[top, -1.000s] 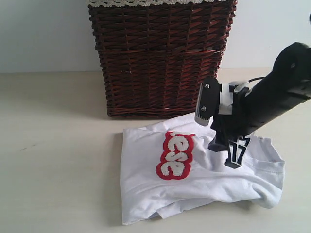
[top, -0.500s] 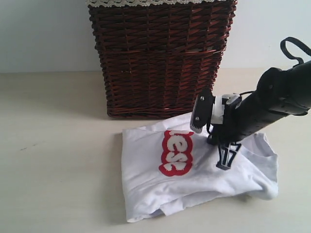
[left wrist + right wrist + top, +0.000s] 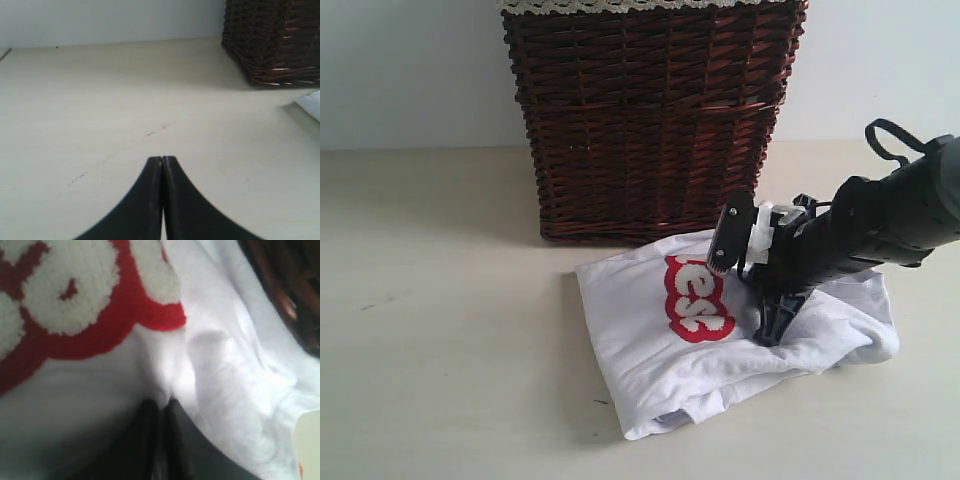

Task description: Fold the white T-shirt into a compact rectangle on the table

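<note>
The white T-shirt [image 3: 650,360] lies crumpled on the table [image 3: 440,350] in front of the basket, its red-outlined lettering [image 3: 697,298] facing up. My right gripper [image 3: 769,335] presses down on the shirt just right of the lettering. In the right wrist view its fingertips [image 3: 161,402] are shut on a pinch of the shirt's white cloth [image 3: 235,365] beside the lettering [image 3: 65,295]. My left gripper [image 3: 162,159] is shut and empty above bare table [image 3: 100,100], out of the exterior view. A corner of the shirt [image 3: 311,104] shows at that view's edge.
A tall dark wicker basket [image 3: 650,120] with a lace-trimmed liner stands right behind the shirt, close to my right arm; it also shows as the basket [image 3: 275,40] in the left wrist view. A pale wall runs behind the table.
My right gripper has dropped lower onto the shirt. The shirt has bunched and slid to the right and toward the basket, its left edge and lettering shifting with it.
</note>
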Controlling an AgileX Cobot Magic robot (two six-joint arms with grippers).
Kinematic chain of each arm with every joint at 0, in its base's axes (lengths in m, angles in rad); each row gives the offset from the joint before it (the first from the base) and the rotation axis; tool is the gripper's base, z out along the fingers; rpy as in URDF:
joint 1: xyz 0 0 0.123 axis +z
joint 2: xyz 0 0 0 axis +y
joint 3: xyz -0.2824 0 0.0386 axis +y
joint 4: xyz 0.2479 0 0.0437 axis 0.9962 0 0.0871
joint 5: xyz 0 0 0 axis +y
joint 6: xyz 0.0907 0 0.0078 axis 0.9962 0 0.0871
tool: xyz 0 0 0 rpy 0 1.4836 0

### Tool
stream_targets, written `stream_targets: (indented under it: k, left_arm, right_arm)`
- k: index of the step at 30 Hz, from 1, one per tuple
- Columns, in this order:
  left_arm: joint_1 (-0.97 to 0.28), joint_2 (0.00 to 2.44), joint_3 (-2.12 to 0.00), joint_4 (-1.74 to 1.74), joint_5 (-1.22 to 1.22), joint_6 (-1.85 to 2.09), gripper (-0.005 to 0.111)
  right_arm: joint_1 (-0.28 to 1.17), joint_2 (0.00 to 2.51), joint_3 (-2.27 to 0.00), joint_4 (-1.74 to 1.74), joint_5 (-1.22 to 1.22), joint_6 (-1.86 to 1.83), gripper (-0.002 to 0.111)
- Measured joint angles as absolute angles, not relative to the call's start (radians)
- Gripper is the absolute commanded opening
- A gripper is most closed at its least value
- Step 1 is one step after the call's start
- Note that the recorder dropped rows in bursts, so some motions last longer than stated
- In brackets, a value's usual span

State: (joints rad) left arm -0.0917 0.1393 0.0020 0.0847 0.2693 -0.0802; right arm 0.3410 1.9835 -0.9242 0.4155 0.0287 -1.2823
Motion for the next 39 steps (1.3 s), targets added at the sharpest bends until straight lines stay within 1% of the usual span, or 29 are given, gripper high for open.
stream_targets:
  k: [3,5,9,13,15,17,20,23,25,28,32,34,35,37,39]
  left_arm:
    - [-0.092,0.139,0.002,0.085,0.269,-0.080,0.000]
    - [-0.092,0.139,0.002,0.085,0.269,-0.080,0.000]
    - [-0.092,0.139,0.002,0.085,0.269,-0.080,0.000]
    - [-0.092,0.139,0.002,0.085,0.269,-0.080,0.000]
    - [-0.092,0.139,0.002,0.085,0.269,-0.080,0.000]
    - [-0.092,0.139,0.002,0.085,0.269,-0.080,0.000]
    - [-0.092,0.139,0.002,0.085,0.269,-0.080,0.000]
    - [-0.092,0.139,0.002,0.085,0.269,-0.080,0.000]
    - [-0.092,0.139,0.002,0.085,0.269,-0.080,0.000]
    - [-0.092,0.139,0.002,0.085,0.269,-0.080,0.000]
    - [-0.092,0.139,0.002,0.085,0.269,-0.080,0.000]
    - [-0.092,0.139,0.002,0.085,0.269,-0.080,0.000]
    - [-0.092,0.139,0.002,0.085,0.269,-0.080,0.000]
    - [-0.092,0.139,0.002,0.085,0.269,-0.080,0.000]
    - [-0.092,0.139,0.002,0.085,0.269,-0.080,0.000]
  right_arm:
    - [0.341,1.985,-0.924,0.415,0.005,-1.276,0.044]
    - [0.341,1.983,-0.924,0.415,-0.006,-1.275,0.050]
    - [0.340,1.936,-0.924,0.415,0.016,-1.237,0.051]
    - [0.340,1.808,-0.924,0.415,0.077,-1.138,0.051]
    - [0.340,1.736,-0.924,0.417,0.147,-1.086,0.051]
    - [0.340,1.692,-0.924,0.420,0.251,-1.058,0.046]
    - [0.340,1.696,-0.924,0.418,0.392,-1.094,0.027]
    - [0.340,1.761,-0.924,0.416,0.433,-1.164,0.007]
    - [0.340,1.820,-0.924,0.411,0.415,-1.183,0.000]
    - [0.340,1.917,-0.927,0.401,0.403,-1.192,0.000]
    - [0.358,1.941,-0.953,0.394,0.471,-1.220,0.000]
    - [0.400,1.935,-0.955,0.400,0.607,-1.302,0.000]
    - [0.427,1.930,-0.955,0.431,0.743,-1.360,0.000]
    - [0.451,1.932,-0.948,0.493,0.843,-1.397,0.000]
    - [0.458,1.933,-0.943,0.524,0.860,-1.403,0.000]
